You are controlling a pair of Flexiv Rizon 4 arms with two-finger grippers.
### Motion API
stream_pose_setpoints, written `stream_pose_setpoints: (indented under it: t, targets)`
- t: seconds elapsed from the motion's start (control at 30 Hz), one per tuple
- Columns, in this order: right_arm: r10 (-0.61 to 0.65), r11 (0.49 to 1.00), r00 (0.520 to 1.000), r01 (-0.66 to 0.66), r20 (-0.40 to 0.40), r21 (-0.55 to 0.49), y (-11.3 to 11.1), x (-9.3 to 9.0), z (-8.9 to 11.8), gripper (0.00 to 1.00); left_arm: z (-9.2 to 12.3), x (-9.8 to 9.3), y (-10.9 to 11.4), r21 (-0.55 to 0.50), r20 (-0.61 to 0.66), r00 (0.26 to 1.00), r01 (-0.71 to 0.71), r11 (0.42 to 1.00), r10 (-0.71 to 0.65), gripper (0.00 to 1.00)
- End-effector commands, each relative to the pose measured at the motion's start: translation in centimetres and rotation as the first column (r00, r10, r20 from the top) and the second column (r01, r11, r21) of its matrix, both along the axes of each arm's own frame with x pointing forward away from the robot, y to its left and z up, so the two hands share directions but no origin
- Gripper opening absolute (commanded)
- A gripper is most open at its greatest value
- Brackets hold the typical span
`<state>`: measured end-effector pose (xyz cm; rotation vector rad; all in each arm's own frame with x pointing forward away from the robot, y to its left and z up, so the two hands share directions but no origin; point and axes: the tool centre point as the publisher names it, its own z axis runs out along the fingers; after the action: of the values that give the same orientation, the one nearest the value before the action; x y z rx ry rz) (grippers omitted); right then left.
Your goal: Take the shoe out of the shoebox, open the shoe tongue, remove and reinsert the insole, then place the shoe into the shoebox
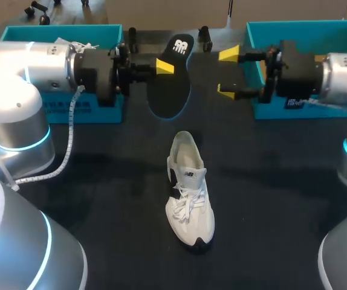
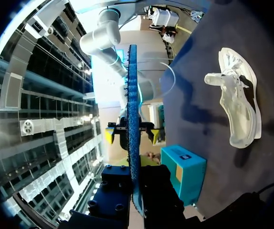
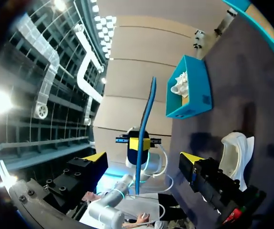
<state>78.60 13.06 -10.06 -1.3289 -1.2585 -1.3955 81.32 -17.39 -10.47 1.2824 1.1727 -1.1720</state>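
Note:
A white shoe (image 1: 188, 190) lies on the dark table, toe toward me, and also shows in the left wrist view (image 2: 237, 105) and the right wrist view (image 3: 235, 152). The black insole (image 1: 168, 81) with a blue edge hangs above the table at the back. My left gripper (image 1: 161, 67) is shut on its side edge. From the left wrist the insole (image 2: 132, 119) appears edge-on between that gripper's fingers. My right gripper (image 1: 229, 72) stands wide open just right of the insole, not touching it. In the right wrist view, its own gripper (image 3: 143, 157) faces the insole (image 3: 145, 119).
Two teal shoeboxes stand at the back, one on the left (image 1: 64, 103) with a white shoe inside, one on the right (image 1: 294, 36). A white cable (image 1: 71, 133) hangs from my left arm. Bare tabletop (image 1: 101, 199) surrounds the shoe.

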Motion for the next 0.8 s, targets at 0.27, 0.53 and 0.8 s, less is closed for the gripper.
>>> stream_pose_setpoints:
  t: [0.27, 0.53, 0.8]
  targets:
    - [0.096, 0.994, 0.995, -0.097, -0.027, -0.057, -4.2, -0.9, -0.1, 1.00, 0.2, -0.4, 0.3, 0.004, 0.002, 1.000, -0.006, 1.000, 0.006, 0.00]
    - [0.096, 0.994, 0.995, -0.097, -0.027, -0.057, -4.2, -0.9, -0.1, 1.00, 0.4, -0.6, 0.0, -0.019, -0.098, 0.995, -0.009, 1.000, 0.007, 0.00]
    - [0.096, 0.994, 0.995, -0.097, -0.027, -0.057, -4.2, -0.9, -0.1, 1.00, 0.9, -2.0, -0.1, -0.017, -0.567, 0.823, -0.002, 1.000, -0.008, 0.00]
